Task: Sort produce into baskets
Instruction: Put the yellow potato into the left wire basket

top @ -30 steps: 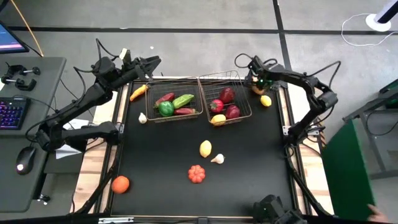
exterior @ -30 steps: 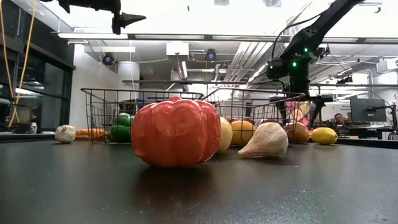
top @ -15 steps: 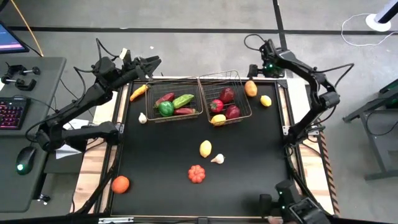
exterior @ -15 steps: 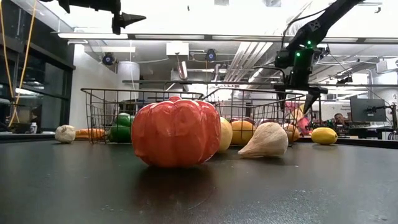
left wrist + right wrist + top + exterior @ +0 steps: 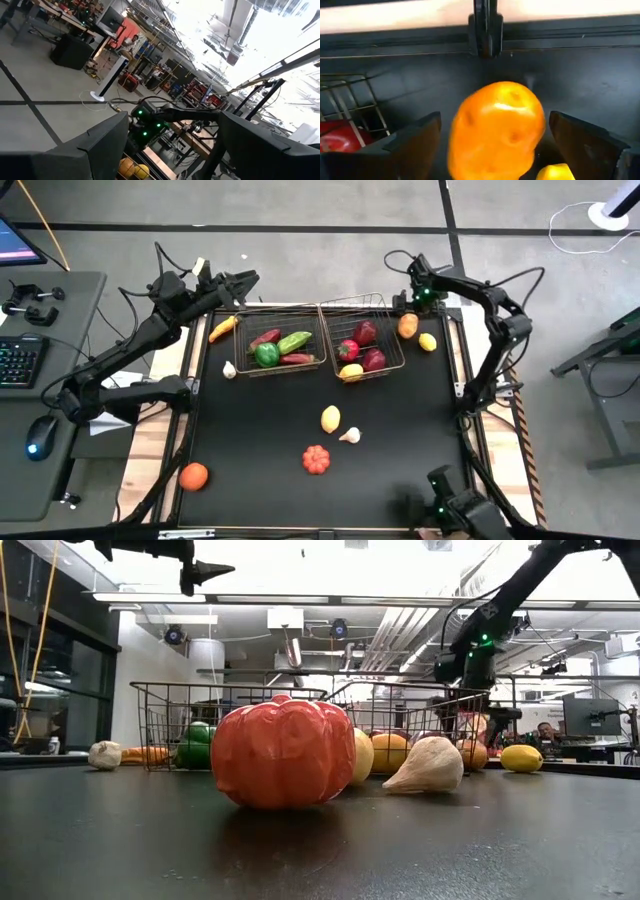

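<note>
An orange fruit (image 5: pixel 407 326) lies on the black table at the far right, just outside the right basket (image 5: pixel 393 367). My right gripper (image 5: pixel 494 120) hangs right above it, pointing down. It is open, with a finger (image 5: pixel 415 145) on either side of the fruit and a gap to each. A lemon (image 5: pixel 428 342) lies beside the fruit. The right basket holds red apples (image 5: pixel 365 332) and a lemon. The left basket (image 5: pixel 240 372) holds a green pepper (image 5: pixel 266 355) and a cucumber (image 5: pixel 295 342). My left gripper (image 5: pixel 248 279) waits open, high beyond the table's far left corner.
Loose on the table lie a lemon (image 5: pixel 330 419), two garlic pieces (image 5: pixel 349 435) (image 5: pixel 229 370), a red ribbed tomato (image 5: pixel 316 460), an orange (image 5: pixel 194 476) near the front left corner and an orange carrot-like piece (image 5: pixel 222 328) at the far left. A desk with keyboard stands left.
My right gripper has swung out beyond the table's far right edge and come back over the orange fruit, sinking a little and rolling about its wrist. It has stayed open. My left gripper has kept still.
</note>
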Motion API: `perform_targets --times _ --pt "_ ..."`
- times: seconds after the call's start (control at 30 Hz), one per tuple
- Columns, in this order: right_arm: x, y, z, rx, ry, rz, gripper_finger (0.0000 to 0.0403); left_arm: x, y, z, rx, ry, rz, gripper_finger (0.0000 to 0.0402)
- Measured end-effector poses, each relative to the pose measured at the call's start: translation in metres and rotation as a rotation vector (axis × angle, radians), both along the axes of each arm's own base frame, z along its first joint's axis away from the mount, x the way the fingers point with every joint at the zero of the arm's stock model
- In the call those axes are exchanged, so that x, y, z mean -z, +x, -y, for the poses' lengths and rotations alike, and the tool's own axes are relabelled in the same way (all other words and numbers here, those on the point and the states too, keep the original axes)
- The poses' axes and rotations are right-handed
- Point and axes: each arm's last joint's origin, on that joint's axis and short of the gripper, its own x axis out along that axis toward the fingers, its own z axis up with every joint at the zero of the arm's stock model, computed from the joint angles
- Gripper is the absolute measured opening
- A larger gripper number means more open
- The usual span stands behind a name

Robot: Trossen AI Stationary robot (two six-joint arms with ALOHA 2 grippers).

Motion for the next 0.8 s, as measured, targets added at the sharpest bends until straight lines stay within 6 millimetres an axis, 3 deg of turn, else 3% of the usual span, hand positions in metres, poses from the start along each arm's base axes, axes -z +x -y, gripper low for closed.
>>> perform_targets --times 0.2,0.8 --pt "0.009 0.005 -0.005 -0.008 0.019 -0.120 0.0365 0.000 0.000 0.000 0.001 -0.006 0.003 0.0298" --pt "0.010 0.022 -0.024 0.085 0.061 -0.218 0.0365 0.000 0.000 0.000 0.000 0.002 -0.001 0.0298"
